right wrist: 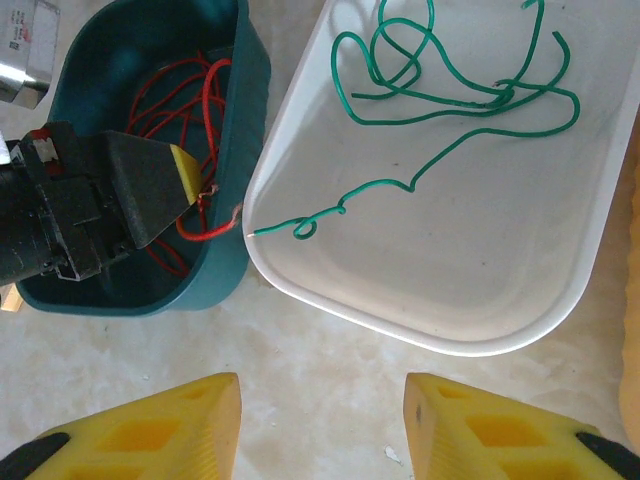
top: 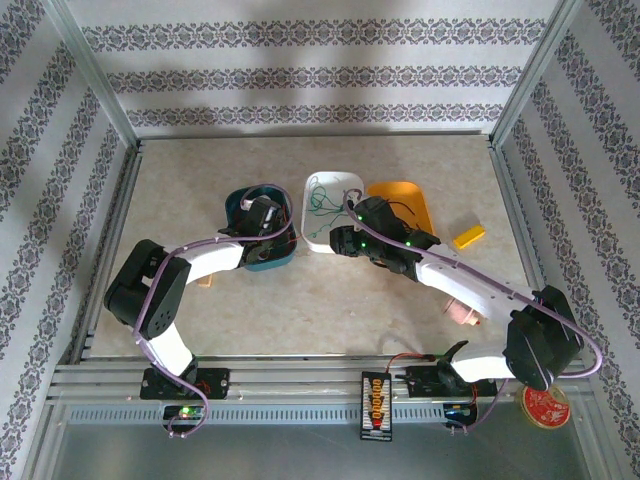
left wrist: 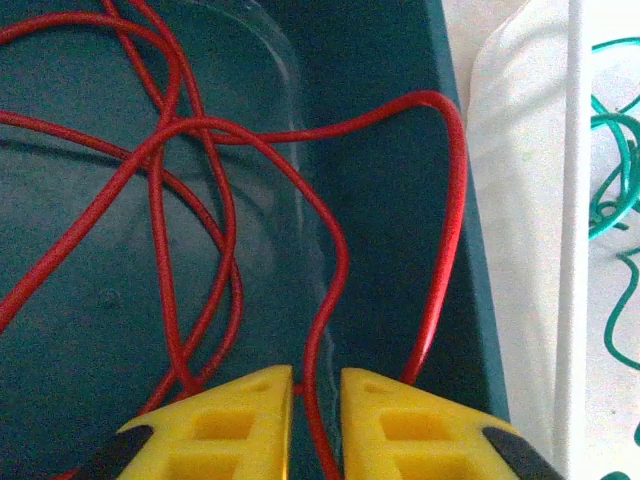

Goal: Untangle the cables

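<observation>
looping red cable (left wrist: 463, 170) in bin (right wrist: 150, 295), between left gripper's closing fingers; green cable (right wrist: 430, 98) sprawls at 3 o'clock; right gripper (right wrist: 322, 385) half-open, empty.

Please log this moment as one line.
left gripper: closing on red cable in teal bin | right gripper: open, empty | green cable: in white tray

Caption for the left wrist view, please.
Inside the teal bin, the left tool closes on a red cable; white tray alongside.
</observation>
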